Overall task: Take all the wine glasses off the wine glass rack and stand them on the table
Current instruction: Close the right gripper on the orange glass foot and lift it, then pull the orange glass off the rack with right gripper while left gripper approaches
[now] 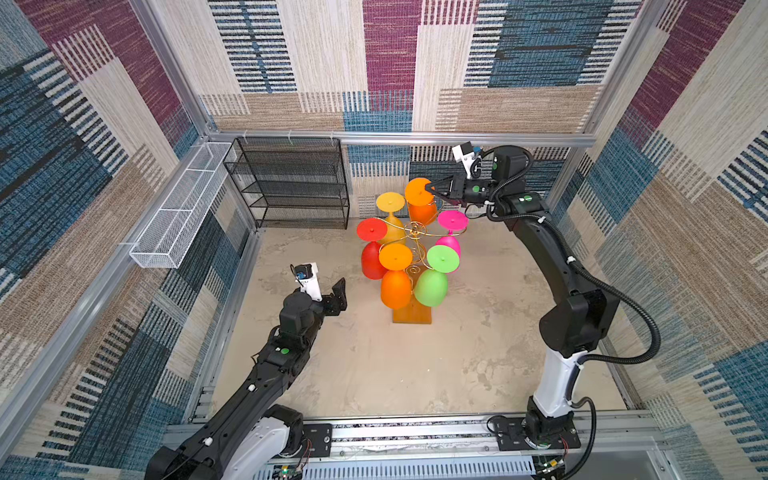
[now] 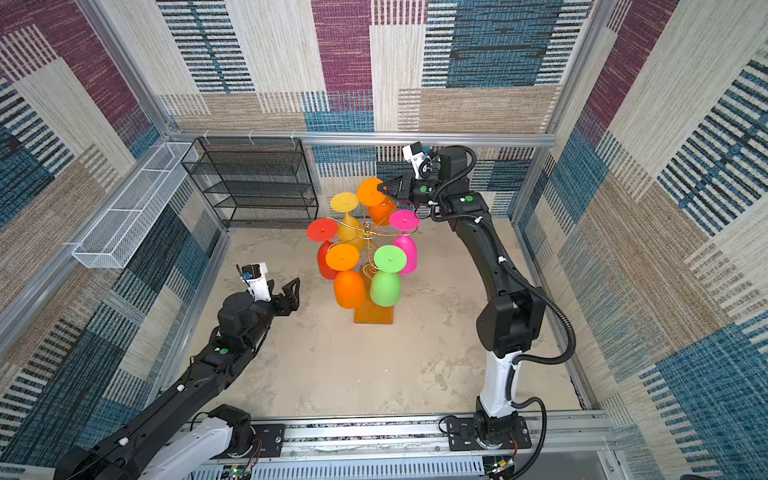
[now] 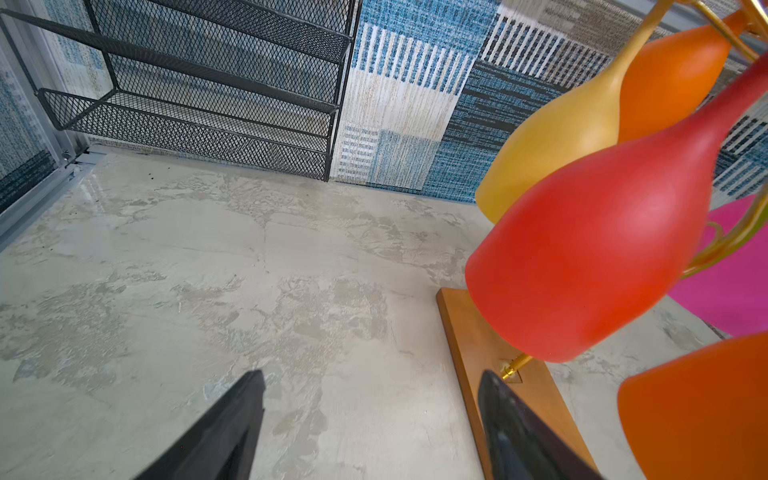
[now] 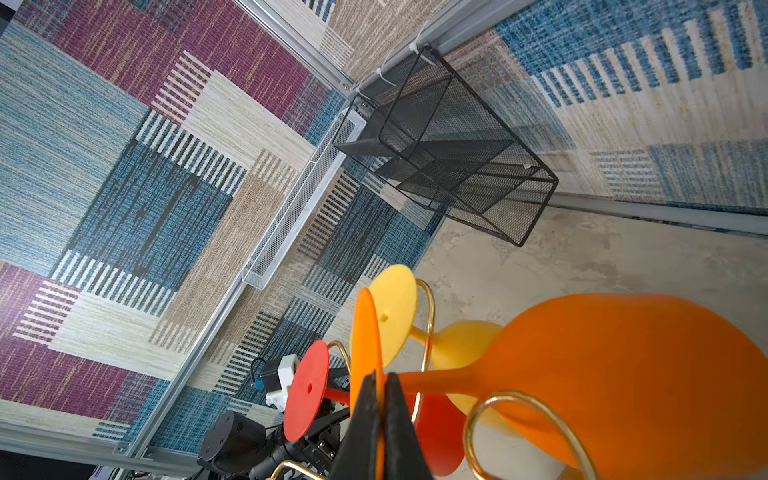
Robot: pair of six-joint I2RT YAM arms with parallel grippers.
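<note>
Right gripper (image 1: 429, 189) pinched tight on foot disc of orange wine glass (image 1: 417, 192), bowl down at 12 o'clock of wine glass rack (image 1: 415, 230), mid-table. Five other glasses (image 1: 395, 286) hang round post. Left gripper (image 1: 337, 295) spread wide, empty, 8 o'clock of rack, apart. Black mesh shelf (image 1: 291, 183) 10 o'clock, against wall.

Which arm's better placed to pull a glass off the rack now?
Right. The right gripper is shut on the foot of the rear orange glass, at the back of the rack. The left gripper is open, empty and apart from the rack.
</note>
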